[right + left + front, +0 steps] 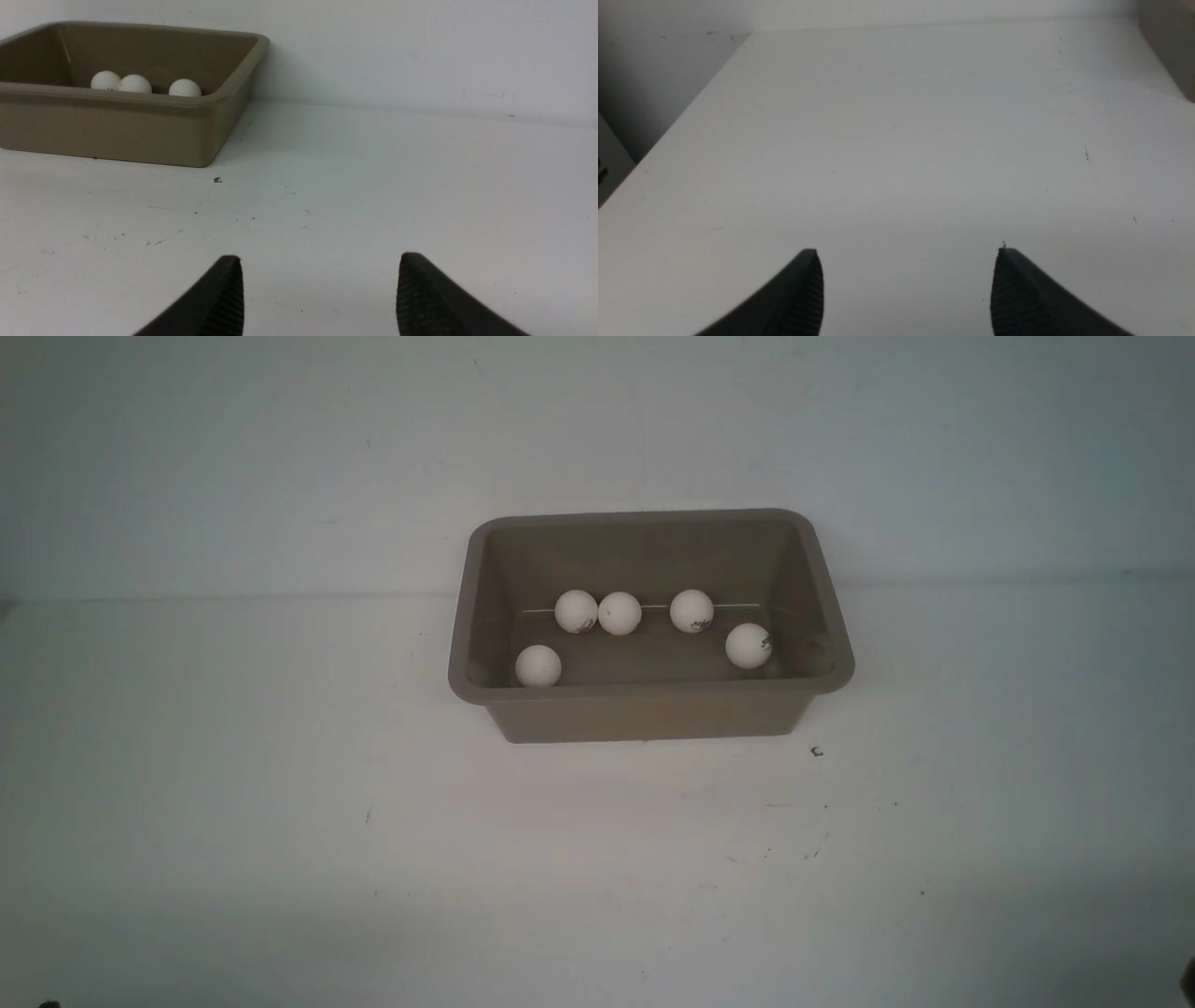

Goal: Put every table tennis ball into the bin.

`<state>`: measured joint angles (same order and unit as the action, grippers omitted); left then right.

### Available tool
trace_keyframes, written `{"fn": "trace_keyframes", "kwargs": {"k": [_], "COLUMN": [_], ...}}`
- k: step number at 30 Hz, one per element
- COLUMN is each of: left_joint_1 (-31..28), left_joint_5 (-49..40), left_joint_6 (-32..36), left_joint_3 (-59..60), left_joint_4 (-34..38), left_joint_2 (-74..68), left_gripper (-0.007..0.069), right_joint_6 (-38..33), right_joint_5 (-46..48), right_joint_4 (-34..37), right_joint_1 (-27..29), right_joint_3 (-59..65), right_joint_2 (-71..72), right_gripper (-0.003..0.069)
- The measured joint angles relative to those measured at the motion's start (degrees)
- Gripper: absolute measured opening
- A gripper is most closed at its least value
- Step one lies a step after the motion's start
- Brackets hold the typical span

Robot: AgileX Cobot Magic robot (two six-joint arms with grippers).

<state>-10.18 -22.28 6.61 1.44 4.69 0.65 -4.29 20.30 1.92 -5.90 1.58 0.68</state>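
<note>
The grey-brown bin [644,714] stands on the white table, a little right of centre in the front view. Several white table tennis balls lie inside it: one near its front left corner [539,665], a touching pair [576,611] [620,613], and others toward the right [692,610] [748,646]. The right wrist view shows the bin [117,130] with three ball tops [135,84] above its rim. My left gripper [908,254] is open over bare table, nothing between its fingers. My right gripper [320,259] is open too, well short of the bin. Neither arm shows in the front view.
A small dark speck [817,751] lies on the table by the bin's front right corner, also the speck [217,179] in the right wrist view. The table's left edge [668,135] drops off in the left wrist view. A wall rises behind the bin.
</note>
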Motion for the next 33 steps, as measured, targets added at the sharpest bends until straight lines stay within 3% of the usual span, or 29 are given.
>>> {"fn": "trace_keyframes", "kwargs": {"k": [33], "left_joint_1": [0.0], "left_joint_5": [0.0], "left_joint_6": [0.0], "left_joint_3": [0.0], "left_joint_4": [0.0], "left_joint_2": [0.0], "left_gripper": [0.0437], "right_joint_6": [0.18], "right_joint_5": [0.65], "right_joint_4": [-0.25], "right_joint_1": [0.0], "right_joint_3": [-0.1], "right_joint_2": [0.0], "right_gripper": [0.0408]}}
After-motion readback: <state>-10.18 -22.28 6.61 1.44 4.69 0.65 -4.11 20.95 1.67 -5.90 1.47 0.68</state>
